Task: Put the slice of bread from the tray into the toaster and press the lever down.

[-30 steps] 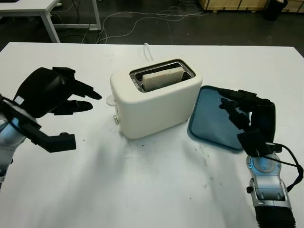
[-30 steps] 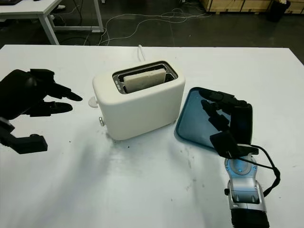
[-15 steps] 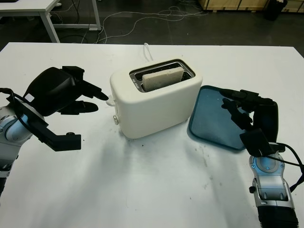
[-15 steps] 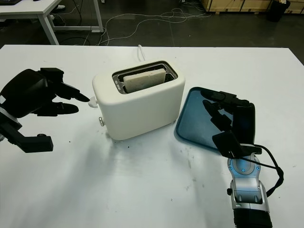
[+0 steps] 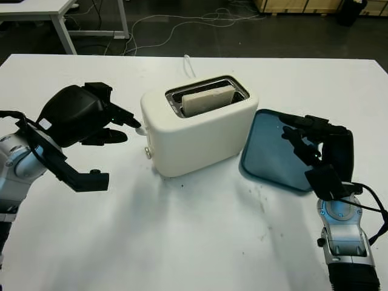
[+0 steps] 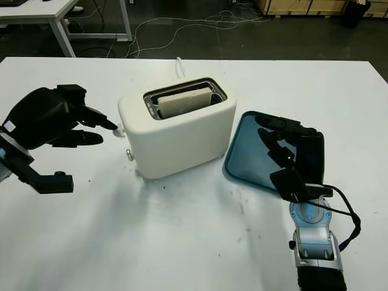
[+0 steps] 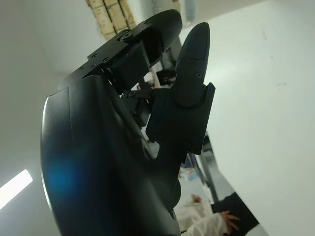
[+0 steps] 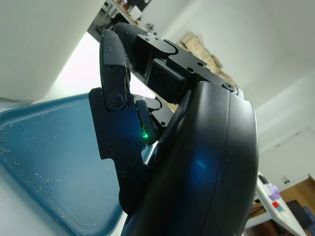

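Sitting inside the slot of the white toaster [image 5: 200, 127] is the slice of bread [image 5: 208, 100], its top poking out. The left hand [image 5: 91, 115] holds nothing, fingers released, one fingertip right at the lever [image 5: 141, 128] on the toaster's left side. The right hand [image 5: 315, 148] holds nothing, released, over the blue tray [image 5: 270, 154] to the toaster's right.

left hand [image 5: 85, 115] | moved closer | fingers at toaster [image 5: 200, 130] lever [image 5: 141, 128]
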Action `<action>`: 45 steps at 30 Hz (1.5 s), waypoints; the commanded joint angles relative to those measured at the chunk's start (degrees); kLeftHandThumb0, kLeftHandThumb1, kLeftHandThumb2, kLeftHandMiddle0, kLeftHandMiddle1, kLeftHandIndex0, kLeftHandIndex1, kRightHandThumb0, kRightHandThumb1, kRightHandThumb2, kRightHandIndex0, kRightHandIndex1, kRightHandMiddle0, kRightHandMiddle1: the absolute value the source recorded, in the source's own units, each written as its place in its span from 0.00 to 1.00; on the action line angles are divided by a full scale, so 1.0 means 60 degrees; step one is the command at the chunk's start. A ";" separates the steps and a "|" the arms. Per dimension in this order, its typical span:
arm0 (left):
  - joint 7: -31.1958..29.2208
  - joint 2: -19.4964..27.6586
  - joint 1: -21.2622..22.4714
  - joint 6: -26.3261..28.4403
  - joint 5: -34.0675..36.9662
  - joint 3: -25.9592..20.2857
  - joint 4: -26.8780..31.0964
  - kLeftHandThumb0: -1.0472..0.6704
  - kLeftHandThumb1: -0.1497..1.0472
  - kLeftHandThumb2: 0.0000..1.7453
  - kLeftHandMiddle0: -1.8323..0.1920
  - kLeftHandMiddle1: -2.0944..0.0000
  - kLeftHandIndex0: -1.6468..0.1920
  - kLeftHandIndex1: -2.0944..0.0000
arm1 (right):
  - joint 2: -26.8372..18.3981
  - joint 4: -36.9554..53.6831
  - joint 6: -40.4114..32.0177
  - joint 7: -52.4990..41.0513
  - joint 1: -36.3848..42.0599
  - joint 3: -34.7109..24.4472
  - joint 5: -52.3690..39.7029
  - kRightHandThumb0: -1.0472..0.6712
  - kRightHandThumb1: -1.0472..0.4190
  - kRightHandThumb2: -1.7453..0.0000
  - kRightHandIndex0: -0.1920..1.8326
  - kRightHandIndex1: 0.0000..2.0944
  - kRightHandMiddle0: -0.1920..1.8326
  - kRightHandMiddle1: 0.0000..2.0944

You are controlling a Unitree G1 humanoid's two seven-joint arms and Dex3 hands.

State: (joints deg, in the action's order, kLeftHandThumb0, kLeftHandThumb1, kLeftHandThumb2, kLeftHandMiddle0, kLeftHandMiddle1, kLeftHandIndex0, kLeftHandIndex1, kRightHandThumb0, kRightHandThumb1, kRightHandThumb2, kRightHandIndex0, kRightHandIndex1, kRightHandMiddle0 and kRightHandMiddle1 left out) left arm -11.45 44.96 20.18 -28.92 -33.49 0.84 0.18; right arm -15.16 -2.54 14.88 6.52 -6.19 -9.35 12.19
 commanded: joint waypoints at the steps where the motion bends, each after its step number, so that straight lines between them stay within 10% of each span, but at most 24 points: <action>1: 0.0165 -0.0052 0.0226 -0.0115 -0.0110 0.0121 -0.0160 0.36 0.89 0.03 0.66 0.17 0.38 0.90 | 0.0038 0.0052 -0.0068 -0.0036 0.0089 0.0015 -0.0101 0.29 0.09 0.88 0.54 0.41 0.66 0.00; 45: 0.0144 -0.0320 0.0031 -0.0198 0.0282 0.0383 -0.0390 0.39 0.89 0.03 0.65 0.18 0.48 0.66 | 0.0028 -0.0085 0.0121 -0.0080 0.0081 -0.0011 -0.0177 0.33 0.09 0.88 0.53 0.43 0.65 0.00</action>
State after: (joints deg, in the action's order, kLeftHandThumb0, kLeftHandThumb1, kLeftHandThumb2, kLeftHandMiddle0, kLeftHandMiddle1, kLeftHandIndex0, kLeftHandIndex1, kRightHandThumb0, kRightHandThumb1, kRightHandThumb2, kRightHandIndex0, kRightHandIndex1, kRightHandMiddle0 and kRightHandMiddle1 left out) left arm -10.03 43.21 21.06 -29.84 -32.27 2.75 -2.98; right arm -15.13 -2.68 14.91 6.11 -6.09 -9.36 11.94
